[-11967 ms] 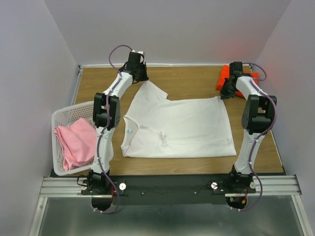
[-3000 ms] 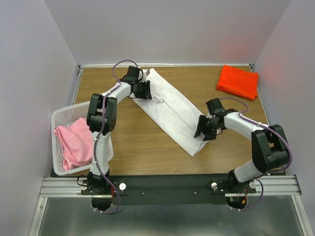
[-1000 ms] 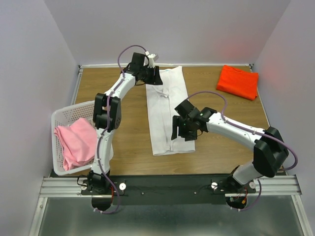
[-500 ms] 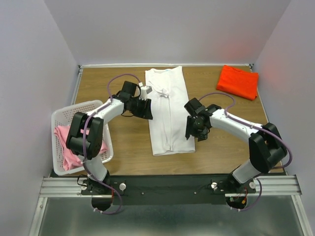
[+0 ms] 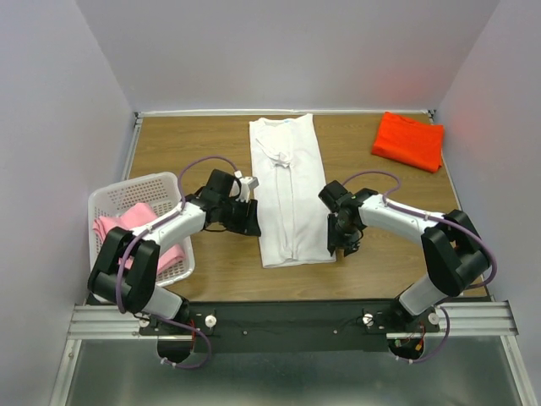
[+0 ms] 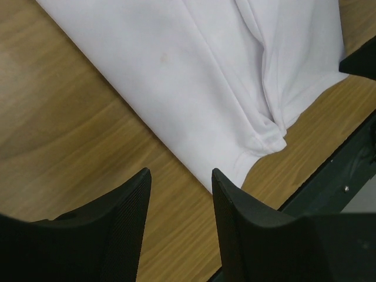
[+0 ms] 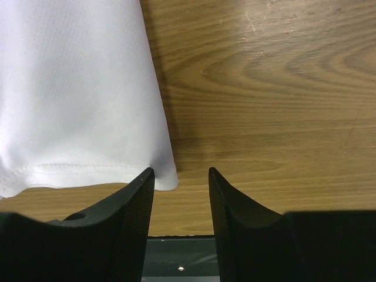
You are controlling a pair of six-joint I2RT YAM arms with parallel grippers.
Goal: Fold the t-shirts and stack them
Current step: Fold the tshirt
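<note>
The plain white cloth t-shirt [image 5: 287, 190], folded into a long strip, lay mid-way across the brown wooden worktop [image 5: 194, 144]. The left claw [image 6: 179, 176] and right claw [image 7: 181, 173], each spread apart and empty, flanked its near end. The folded orange-red t-shirt [image 5: 408, 141] sat far right.

1. The left arm [image 5: 182, 222] folds at the elbow, and its forearm stretches low toward the middle.
2. The left pincer [image 5: 248, 220] points inward, jaws parted.
3. The right arm [image 5: 397, 218] doubles back, and its forearm lies low, reaching leftward.
4. The right pincer [image 5: 347, 241] points almost straight down, jaws parted.
</note>
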